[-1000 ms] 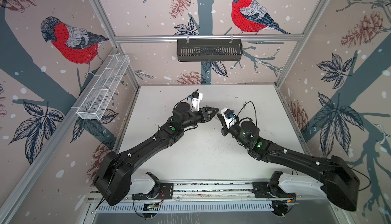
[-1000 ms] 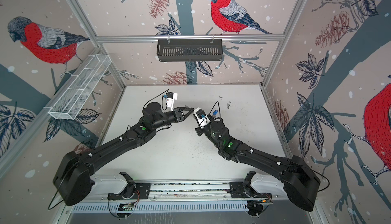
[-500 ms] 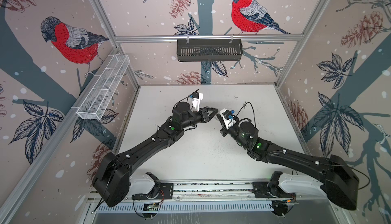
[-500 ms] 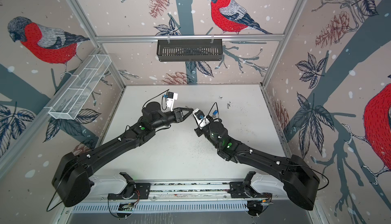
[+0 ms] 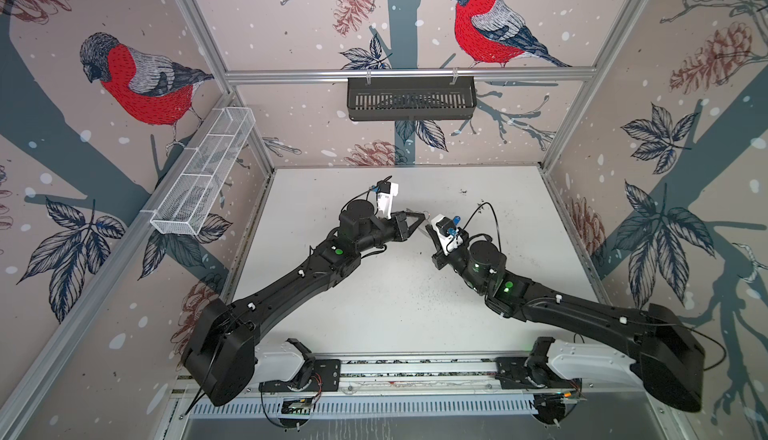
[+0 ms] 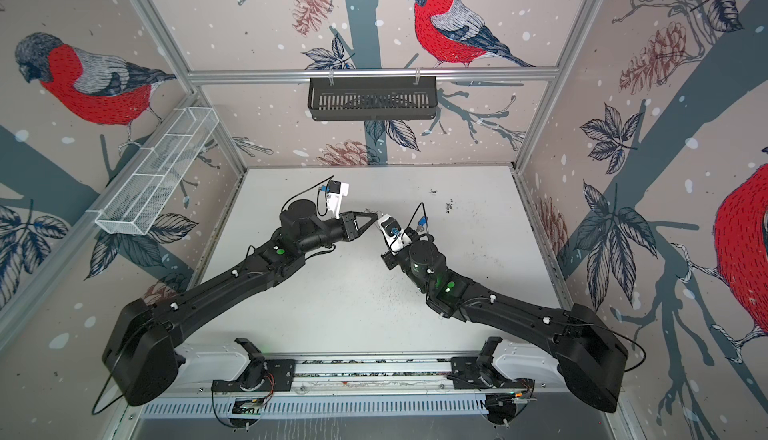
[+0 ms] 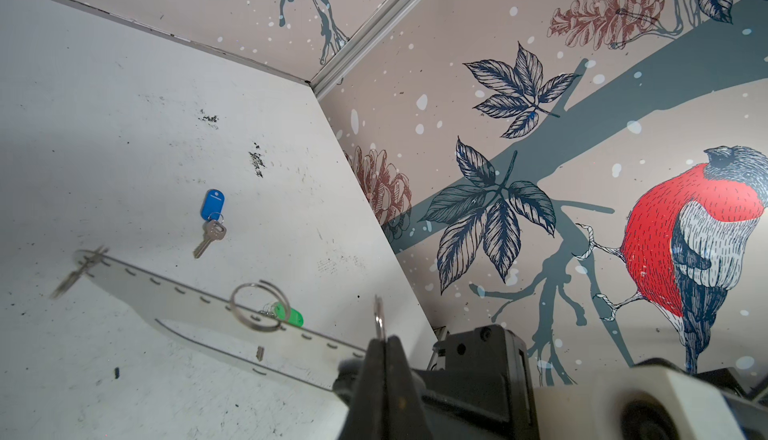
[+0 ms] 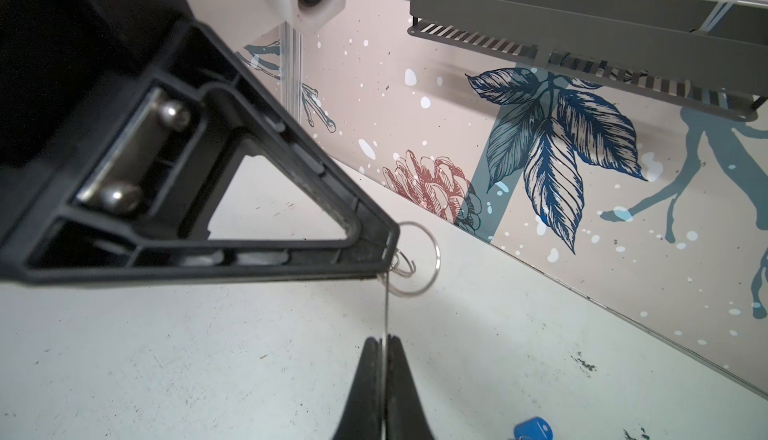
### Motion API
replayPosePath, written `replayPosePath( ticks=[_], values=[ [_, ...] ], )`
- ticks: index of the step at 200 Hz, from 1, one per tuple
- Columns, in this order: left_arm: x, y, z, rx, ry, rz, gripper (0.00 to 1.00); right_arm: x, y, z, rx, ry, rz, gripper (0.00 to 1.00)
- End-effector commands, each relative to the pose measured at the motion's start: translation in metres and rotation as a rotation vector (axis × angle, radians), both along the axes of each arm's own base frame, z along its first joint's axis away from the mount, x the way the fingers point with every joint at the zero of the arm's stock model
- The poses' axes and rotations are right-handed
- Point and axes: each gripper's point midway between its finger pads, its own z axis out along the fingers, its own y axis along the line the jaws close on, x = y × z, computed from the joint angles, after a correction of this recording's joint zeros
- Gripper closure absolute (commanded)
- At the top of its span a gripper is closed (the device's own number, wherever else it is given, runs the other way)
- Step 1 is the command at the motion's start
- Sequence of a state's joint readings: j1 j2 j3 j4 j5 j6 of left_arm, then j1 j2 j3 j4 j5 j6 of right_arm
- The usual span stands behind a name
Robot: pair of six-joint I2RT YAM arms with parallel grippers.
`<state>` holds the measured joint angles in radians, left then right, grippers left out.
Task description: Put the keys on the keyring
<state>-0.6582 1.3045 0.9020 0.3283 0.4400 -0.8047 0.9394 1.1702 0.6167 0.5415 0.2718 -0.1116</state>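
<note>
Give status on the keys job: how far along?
Done: unclear. The green tag sits by the middle ring on the keyring; threaded or not, I cannot tell. In hand: right pincer shut on the keyring's edge, left pincer shut on the end ring. Left: blue-tagged key lies on the table.

Pale pink wallpapered walls [image 5: 291,22] printed with red-breasted birds, pine cones and leaves enclose a scuffed white tabletop [image 5: 395,313]. A dark grey slotted metal shelf [image 5: 411,99] hangs above its far edge; a white wire-mesh basket [image 5: 203,172] runs above its left edge.
</note>
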Motion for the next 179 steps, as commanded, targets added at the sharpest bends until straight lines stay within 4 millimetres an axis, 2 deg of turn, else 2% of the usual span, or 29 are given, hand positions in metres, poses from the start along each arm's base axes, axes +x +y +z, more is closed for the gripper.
replayPosePath(
  ticks=[1, 41, 66, 79, 95, 120, 149, 179],
  values=[
    [0.002, -0.001, 0.002, 0.010, -0.038, 0.000, 1.00, -0.012, 0.013, 0.012, 0.014, -0.044, 0.089, 1.00],
    [-0.001, 0.004, 0.001, 0.030, -0.095, 0.002, 1.00, -0.010, 0.007, 0.014, 0.031, -0.048, 0.057, 1.00],
    [-0.008, 0.005, 0.008, 0.015, -0.167, -0.016, 1.00, -0.010, 0.005, 0.017, 0.051, -0.046, 0.055, 1.00],
    [-0.013, 0.005, 0.014, 0.002, -0.219, -0.027, 1.00, -0.009, 0.003, 0.019, 0.066, -0.040, 0.052, 0.95],
    [-0.018, 0.004, 0.021, 0.002, -0.281, -0.031, 1.00, -0.009, 0.001, 0.020, 0.083, -0.034, 0.050, 0.84],
    [-0.021, 0.002, 0.024, 0.015, -0.332, -0.039, 1.00, -0.008, -0.003, 0.022, 0.106, -0.026, 0.046, 0.76],
    [-0.024, 0.001, 0.026, 0.005, -0.358, -0.053, 1.00, -0.008, -0.007, 0.023, 0.117, -0.019, 0.045, 0.71],
    [-0.025, 0.001, 0.024, 0.008, -0.391, -0.057, 1.00, -0.011, -0.012, 0.027, 0.133, -0.016, 0.055, 0.59]
  ],
)
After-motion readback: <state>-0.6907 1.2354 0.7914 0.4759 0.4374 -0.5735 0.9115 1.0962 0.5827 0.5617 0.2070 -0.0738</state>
